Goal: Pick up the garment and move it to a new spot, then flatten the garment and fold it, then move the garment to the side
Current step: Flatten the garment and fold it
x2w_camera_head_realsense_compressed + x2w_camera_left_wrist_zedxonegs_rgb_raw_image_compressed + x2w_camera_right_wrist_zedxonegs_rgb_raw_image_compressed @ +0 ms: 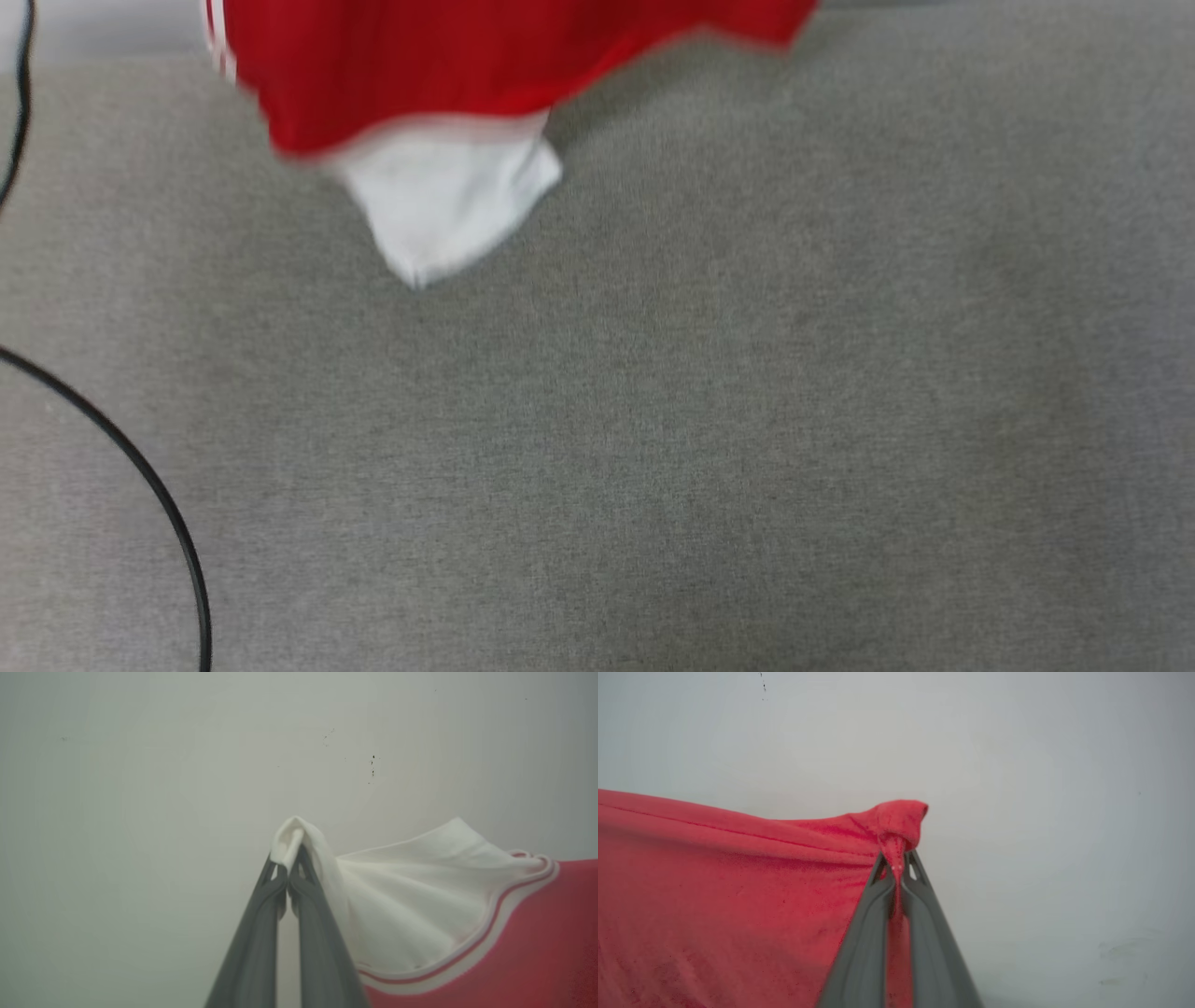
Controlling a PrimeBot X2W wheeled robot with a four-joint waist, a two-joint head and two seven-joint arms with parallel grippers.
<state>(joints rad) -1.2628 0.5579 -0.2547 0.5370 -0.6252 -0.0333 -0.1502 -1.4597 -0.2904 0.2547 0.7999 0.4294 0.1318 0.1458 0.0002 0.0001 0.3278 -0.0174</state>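
Left gripper (288, 858): bottom centre, fingers pinched shut on a corner of the white sleeve (411, 896).
Right gripper (896, 861): bottom centre, clamped on a red fold of the garment (714, 882).
Garment position: hangs at top of the head view, sleeve tip low over the grey surface (653, 420).
Advice: hold both pinches level and taut, and lower onto the bare middle, away from the cable (140, 467) at lower left.

The garment (448, 65) is soft matt cloth, the grey surface (653, 420) a coarse woven matt fabric, the black cable (159, 495) smooth, and the left gripper (287, 861) matt dark plastic.
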